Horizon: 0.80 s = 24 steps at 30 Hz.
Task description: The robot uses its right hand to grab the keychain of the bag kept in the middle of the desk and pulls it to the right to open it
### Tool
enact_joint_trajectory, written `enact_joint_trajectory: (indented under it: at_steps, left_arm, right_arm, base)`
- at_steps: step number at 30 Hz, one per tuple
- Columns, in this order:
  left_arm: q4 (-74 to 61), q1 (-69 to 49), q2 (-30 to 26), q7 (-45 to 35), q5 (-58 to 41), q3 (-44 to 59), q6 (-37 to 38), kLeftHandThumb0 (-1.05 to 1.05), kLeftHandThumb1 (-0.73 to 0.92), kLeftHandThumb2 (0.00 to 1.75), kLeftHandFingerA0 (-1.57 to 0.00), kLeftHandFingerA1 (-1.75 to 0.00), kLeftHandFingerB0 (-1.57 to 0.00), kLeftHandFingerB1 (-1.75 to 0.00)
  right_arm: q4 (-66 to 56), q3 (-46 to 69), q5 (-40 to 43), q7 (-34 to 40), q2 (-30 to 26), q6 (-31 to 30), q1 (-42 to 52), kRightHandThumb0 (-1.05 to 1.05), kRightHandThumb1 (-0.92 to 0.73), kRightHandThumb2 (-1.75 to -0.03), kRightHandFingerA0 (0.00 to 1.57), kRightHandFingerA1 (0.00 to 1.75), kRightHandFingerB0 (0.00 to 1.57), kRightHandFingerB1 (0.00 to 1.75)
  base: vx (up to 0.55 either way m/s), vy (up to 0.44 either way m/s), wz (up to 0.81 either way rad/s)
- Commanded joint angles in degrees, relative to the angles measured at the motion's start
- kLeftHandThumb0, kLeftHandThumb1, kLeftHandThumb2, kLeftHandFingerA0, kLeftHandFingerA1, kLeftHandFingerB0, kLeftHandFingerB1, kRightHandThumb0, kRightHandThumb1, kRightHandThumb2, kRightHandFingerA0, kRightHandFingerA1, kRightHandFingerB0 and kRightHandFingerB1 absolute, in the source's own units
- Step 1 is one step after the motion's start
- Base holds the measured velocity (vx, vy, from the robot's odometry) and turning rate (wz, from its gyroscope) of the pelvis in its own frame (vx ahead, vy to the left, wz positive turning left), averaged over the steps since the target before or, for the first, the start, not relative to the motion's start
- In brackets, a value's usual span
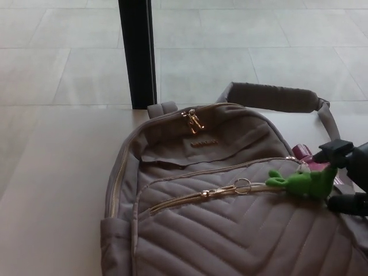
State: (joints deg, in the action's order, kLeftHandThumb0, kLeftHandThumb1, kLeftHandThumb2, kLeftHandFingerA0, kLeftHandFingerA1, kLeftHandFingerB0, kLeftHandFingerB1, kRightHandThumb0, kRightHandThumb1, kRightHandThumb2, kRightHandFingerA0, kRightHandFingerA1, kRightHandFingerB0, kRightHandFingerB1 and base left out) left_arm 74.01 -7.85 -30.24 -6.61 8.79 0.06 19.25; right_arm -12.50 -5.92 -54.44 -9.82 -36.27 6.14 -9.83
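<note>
Desk [52, 190]: bag [230, 230] centre; right hand [348, 178] brackets green keychain [303, 182].
</note>
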Motion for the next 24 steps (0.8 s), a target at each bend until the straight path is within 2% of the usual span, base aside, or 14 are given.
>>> enact_joint_trajectory:
  at_steps: [1,5,8,9,14,15,16,17,18,19,20,21,22,24]
  left_arm:
    - [0.0,-0.1,-0.1,0.3,0.3,0.2,0.3,-0.83,0.92,0.69,-0.79,-0.56,-0.66,-0.44]
    - [0.1,-0.1,0.1,0.0,-0.2,0.7,0.4,-0.89,0.92,0.69,-0.80,-0.56,-0.65,-0.44]
    - [0.0,0.0,0.1,-0.2,0.0,0.7,0.4,-0.88,0.92,0.70,-0.80,-0.56,-0.65,-0.44]
    - [0.1,0.0,0.1,-0.2,0.0,0.7,0.3,-0.88,0.92,0.70,-0.79,-0.55,-0.64,-0.44]
    - [-0.1,-0.2,0.2,-0.2,-0.1,1.0,0.9,-0.87,0.92,0.71,-0.79,-0.57,-0.66,-0.45]
    - [0.2,0.0,0.2,-0.1,0.0,1.1,0.6,-0.87,0.92,0.71,-0.80,-0.57,-0.65,-0.45]
    - [0.1,-0.1,0.2,0.0,0.2,0.9,0.9,-0.87,0.92,0.72,-0.80,-0.57,-0.66,-0.45]
    - [-0.1,-0.4,0.0,0.0,0.4,0.7,1.6,-0.85,0.92,0.73,-0.79,-0.56,-0.65,-0.46]
    - [-0.2,-0.4,0.0,0.0,0.4,0.7,1.7,-0.85,0.92,0.73,-0.79,-0.56,-0.65,-0.46]
    - [-0.3,-0.3,0.1,-0.4,-0.1,1.0,1.3,-0.78,0.74,1.12,-0.73,-0.66,-0.59,-0.59]
    - [-0.5,-0.3,0.2,-1.2,-0.8,1.6,0.6,-0.78,0.74,1.12,-0.73,-0.66,-0.59,-0.59]
    - [-0.5,-0.2,0.4,-0.9,-0.8,1.7,0.5,-0.81,0.92,0.72,-0.77,-0.57,-0.64,-0.47]
    - [-0.7,-0.2,0.3,-1.0,-0.8,1.7,0.5,-0.79,0.92,0.71,-0.77,-0.56,-0.64,-0.47]
    - [-0.8,-0.2,0.1,-0.7,-0.3,1.4,0.7,-0.80,0.92,0.72,-0.78,-0.56,-0.65,-0.46]
  right_arm:
    - [-1.6,-1.1,-0.5,-0.1,0.1,0.1,-1.3,-0.74,-0.71,-0.69,1.00,1.65,0.54,0.47]
    - [-3.2,-1.6,0.3,1.2,0.8,1.2,-1.3,-0.76,-0.73,-0.69,0.98,1.71,0.52,0.48]
    - [-4.3,-1.8,0.5,0.7,0.7,1.5,-1.5,-0.78,-0.78,-0.63,0.99,1.67,0.52,0.46]
    - [-4.5,-1.8,1.0,1.0,0.7,2.1,-1.4,-0.79,-0.72,-0.69,0.98,1.71,0.50,0.47]
    - [-4.8,-1.4,1.7,1.1,0.5,2.6,-0.7,-0.78,-0.69,-0.68,0.97,1.71,0.51,0.47]
    - [-4.5,-1.1,1.0,1.5,0.0,2.6,-0.4,-0.74,-0.58,-0.89,1.09,1.46,0.48,0.56]
    - [-4.5,-1.0,0.7,1.4,0.0,2.2,-0.3,-0.60,-0.69,-0.65,1.00,1.63,0.53,0.47]
    - [-4.4,-0.9,0.6,1.0,-0.1,2.0,-0.2,-0.62,-0.57,-0.85,1.10,1.41,0.48,0.55]
    - [-4.4,-0.9,0.5,1.0,-0.1,2.0,-0.2,-0.62,-0.57,-0.85,1.10,1.41,0.48,0.55]
    - [-4.1,-0.7,1.1,1.5,-0.1,2.4,-0.1,-0.33,-0.73,-0.61,1.02,1.58,0.61,0.45]
    - [-3.6,-0.3,2.0,2.3,-0.1,3.1,0.0,-0.33,-0.73,-0.61,1.02,1.58,0.61,0.45]
    - [-3.6,-0.3,2.0,2.4,0.0,3.2,0.1,-0.27,-0.66,-0.74,0.98,1.66,0.65,0.46]
    - [-3.4,-0.3,2.0,2.7,0.1,3.3,0.0,-0.26,-0.65,-0.77,0.97,1.68,0.74,0.49]
    - [-3.6,-0.4,2.2,2.1,0.4,3.0,0.0,-0.29,-0.66,-0.72,1.00,1.70,0.84,0.55]
  base:
    - [0.00,0.000,0.00]
    - [0.00,0.000,0.00]
    - [0.00,0.000,0.00]
    - [0.00,0.000,0.00]
    - [0.00,0.000,0.00]
    - [0.00,0.000,0.00]
    - [0.00,0.000,0.00]
    - [0.00,0.000,0.00]
    - [0.00,0.000,0.00]
    - [0.00,0.000,0.00]
    - [0.00,0.000,0.00]
    - [0.00,0.000,0.00]
    - [0.00,0.000,0.00]
    - [0.00,0.000,0.00]
